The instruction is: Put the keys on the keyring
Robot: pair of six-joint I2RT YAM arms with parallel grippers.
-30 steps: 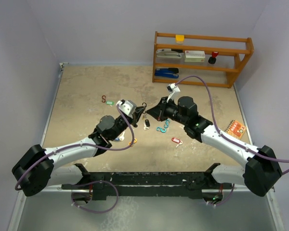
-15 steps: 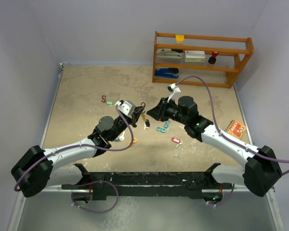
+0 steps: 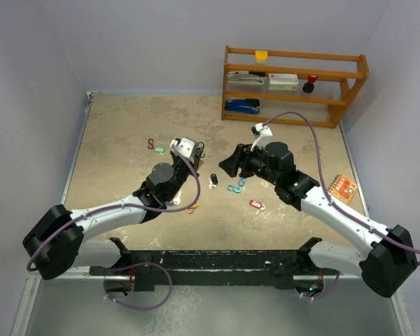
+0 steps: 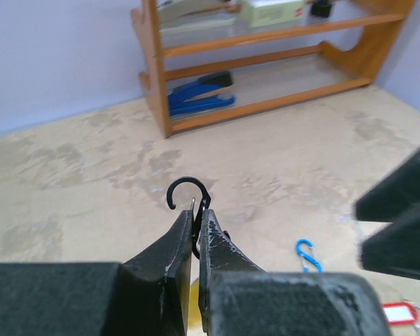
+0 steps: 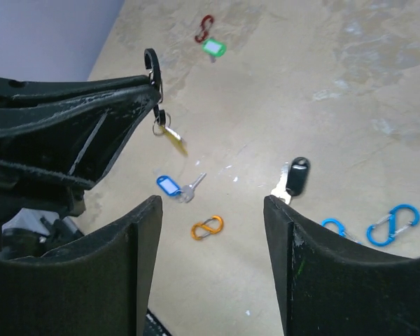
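My left gripper [image 4: 196, 218] is clamped on the black keyring [image 4: 187, 190], held up over the middle of the table; a yellow key [image 5: 171, 138] hangs from it, so I count that one done; my right gripper [image 5: 211, 206] stands released and empty, just right of the ring. Yet to go on, by my reckoning: the blue key [image 5: 169, 186] near the left arm; the black key [image 5: 298, 175] mid-table; the red key [image 3: 256, 204] near right; the green key [image 5: 212, 47] far left.
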